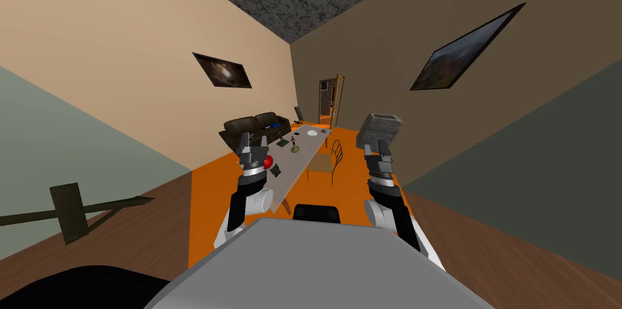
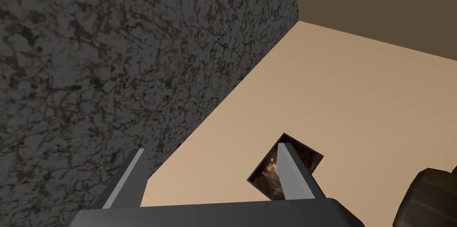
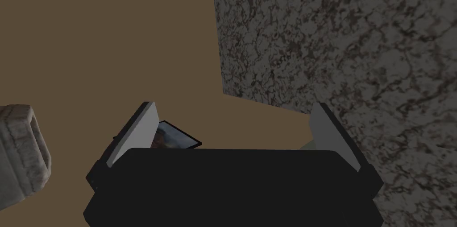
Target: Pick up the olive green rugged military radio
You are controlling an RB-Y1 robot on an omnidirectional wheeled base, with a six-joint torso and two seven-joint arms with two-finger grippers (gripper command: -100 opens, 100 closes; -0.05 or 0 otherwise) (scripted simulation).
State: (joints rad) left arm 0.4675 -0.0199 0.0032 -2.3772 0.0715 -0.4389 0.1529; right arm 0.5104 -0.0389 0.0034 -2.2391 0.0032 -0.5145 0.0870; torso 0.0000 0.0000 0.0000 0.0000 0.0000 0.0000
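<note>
An olive green boxy object (image 1: pixel 68 212) with a long thin rod running through it lies low at the far left, over the brown wooden floor; the radio looks to be the small dark green object on the table, beside the red ball. The boxy object is far from both arms. My left gripper (image 1: pixel 254 140) (image 2: pixel 210 148) is raised in front of me, open and holding nothing. To its right my right gripper (image 1: pixel 378 150) (image 3: pixel 234 105) is also raised, open and holding nothing.
A long pale table (image 1: pixel 307 155) stands ahead on the orange floor, with a red ball (image 1: pixel 267 162) and several small items on it. A wire chair (image 1: pixel 326 162) is at its right side. A dark sofa (image 1: pixel 252 126) stands behind it. A grey stone-like tub (image 1: pixel 379 129) (image 3: pixel 20 153) stands at the right. An open door (image 1: pixel 331 102) is at the far end.
</note>
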